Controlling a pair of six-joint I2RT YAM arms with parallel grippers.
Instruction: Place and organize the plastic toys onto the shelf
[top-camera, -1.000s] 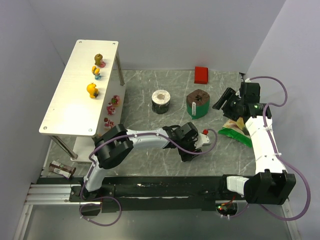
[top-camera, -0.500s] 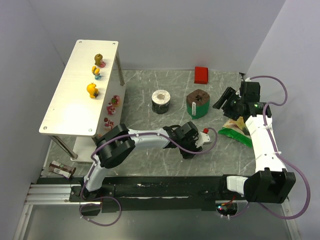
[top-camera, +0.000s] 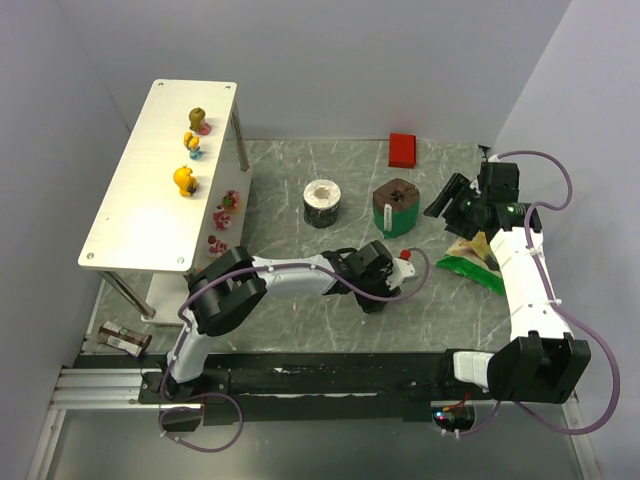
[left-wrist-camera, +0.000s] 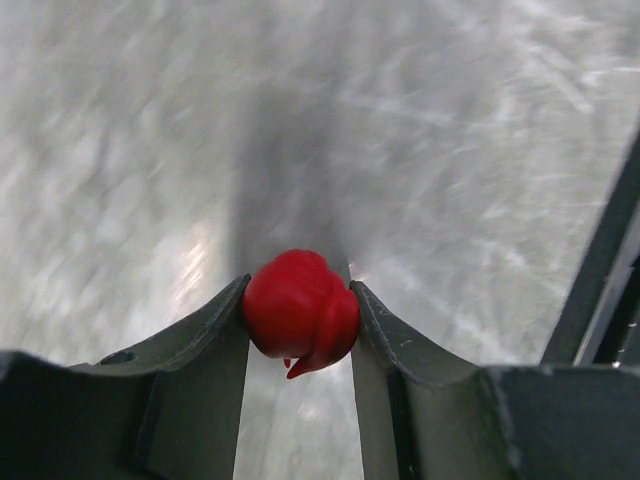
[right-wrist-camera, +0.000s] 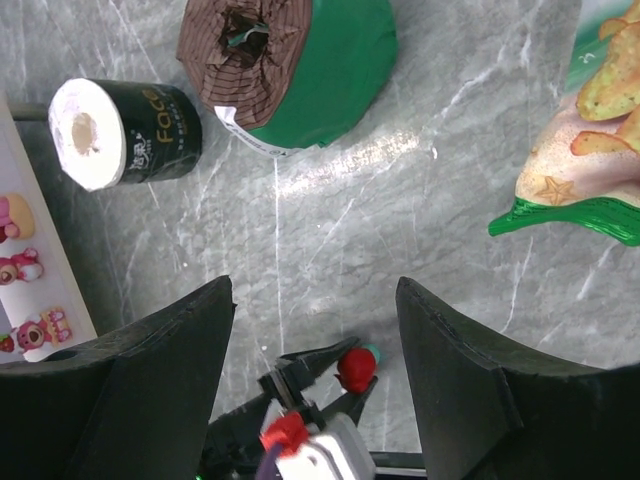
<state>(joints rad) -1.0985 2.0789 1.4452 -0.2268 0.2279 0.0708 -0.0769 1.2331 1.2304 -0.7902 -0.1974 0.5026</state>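
One grey counter (top-camera: 290, 170) lies in front of you, with one white shelf (top-camera: 150, 190) standing at its left end. One chip bag (top-camera: 470, 265) lies on the right, near your right hand (right-wrist-camera: 315, 290), whose jaws are spread wide with nothing between them. Then one green roll (top-camera: 396, 207), one black-wrapped roll (top-camera: 322, 203) and one red block (top-camera: 402, 149) at the far edge. Toys now: three yellow toys (top-camera: 184, 181) in a row on the shelf top and three pink toys (right-wrist-camera: 20, 268) on its lower tier. One red toy (left-wrist-camera: 298, 310) is pinched in your left hand (left-wrist-camera: 300, 300) at the counter's middle, well apart from the shelf.
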